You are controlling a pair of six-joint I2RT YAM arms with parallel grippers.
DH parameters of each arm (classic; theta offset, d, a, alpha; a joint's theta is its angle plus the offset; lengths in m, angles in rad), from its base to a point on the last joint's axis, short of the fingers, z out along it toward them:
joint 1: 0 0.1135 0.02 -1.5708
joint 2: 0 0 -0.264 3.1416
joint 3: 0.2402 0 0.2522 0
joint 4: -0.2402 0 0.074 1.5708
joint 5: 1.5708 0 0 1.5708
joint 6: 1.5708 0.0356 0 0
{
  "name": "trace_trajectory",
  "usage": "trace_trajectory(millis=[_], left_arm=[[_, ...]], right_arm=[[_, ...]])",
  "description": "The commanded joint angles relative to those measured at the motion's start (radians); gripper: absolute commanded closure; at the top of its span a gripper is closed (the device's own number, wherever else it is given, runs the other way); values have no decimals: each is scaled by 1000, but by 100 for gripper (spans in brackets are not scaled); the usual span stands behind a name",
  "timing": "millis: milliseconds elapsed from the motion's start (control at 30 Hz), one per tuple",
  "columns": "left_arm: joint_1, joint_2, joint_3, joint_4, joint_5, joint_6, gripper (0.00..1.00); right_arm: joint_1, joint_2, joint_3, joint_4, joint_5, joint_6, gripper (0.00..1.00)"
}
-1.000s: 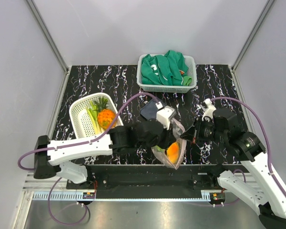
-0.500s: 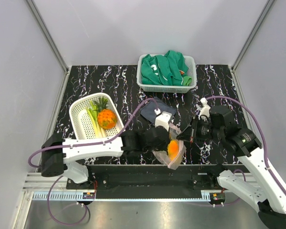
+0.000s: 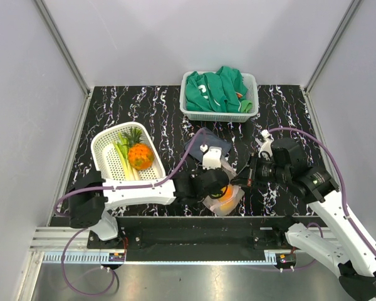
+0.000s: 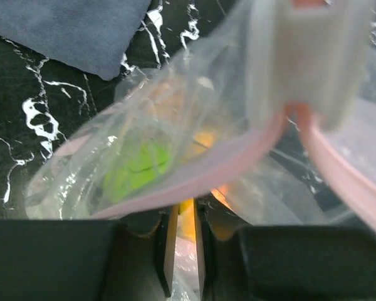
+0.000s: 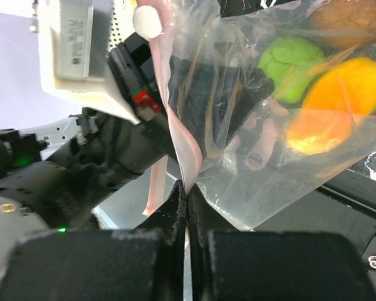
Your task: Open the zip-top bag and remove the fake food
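The clear zip-top bag (image 3: 229, 199) hangs between my two grippers near the table's front edge. In the right wrist view the bag (image 5: 301, 169) holds a green round piece (image 5: 291, 59), a yellow-orange piece (image 5: 329, 116) and a brownish piece (image 5: 351, 19). My right gripper (image 5: 187, 188) is shut on its pinkish zip strip (image 5: 182, 144). My left gripper (image 4: 182, 216) is slightly open, reaching into the bag, with the pink strip (image 4: 238, 163) crossing above the jaws and the green piece (image 4: 138, 172) behind the plastic. From above, the left gripper (image 3: 220, 185) and the right gripper (image 3: 241, 180) are close together.
A white basket (image 3: 103, 147) at the left holds the orange pineapple (image 3: 140, 155) and pale leek (image 3: 123, 157). A second basket (image 3: 254, 106) at the back holds a green garment (image 3: 216, 91). A dark grey-blue cloth (image 3: 203, 145) lies behind the bag, also in the left wrist view (image 4: 81, 31).
The left arm has shifted right and its wrist has drawn back toward the bag. The right gripper has moved a little left. The bag has sunk lower between them.
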State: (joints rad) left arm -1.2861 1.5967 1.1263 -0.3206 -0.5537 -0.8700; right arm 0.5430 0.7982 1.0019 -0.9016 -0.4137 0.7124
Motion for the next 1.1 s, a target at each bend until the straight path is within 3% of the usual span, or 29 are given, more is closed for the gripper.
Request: trace_trajectory(millis=[0,267,567,700,767,1067], left_arm=[[1,-134,49,-18,87,5,80],[34,-248,-28,124,337,-136,71],[73,-92,94,-36,367,-320,72],[59,-26,248,-210,364,-255,82],[28,0,335,-295,281,-198,82],[14,92,374,-387,271,-256,83]], right_arm=[[2,6,20,40,-28,-37,100],[2,12,43,44,-33,-27,100],[3,7,40,61,-31,-1,100],[3,12,30,66,-24,-7,100],[2,19,30,67,-16,-11,100],[3,21,101,85,1,31,100]])
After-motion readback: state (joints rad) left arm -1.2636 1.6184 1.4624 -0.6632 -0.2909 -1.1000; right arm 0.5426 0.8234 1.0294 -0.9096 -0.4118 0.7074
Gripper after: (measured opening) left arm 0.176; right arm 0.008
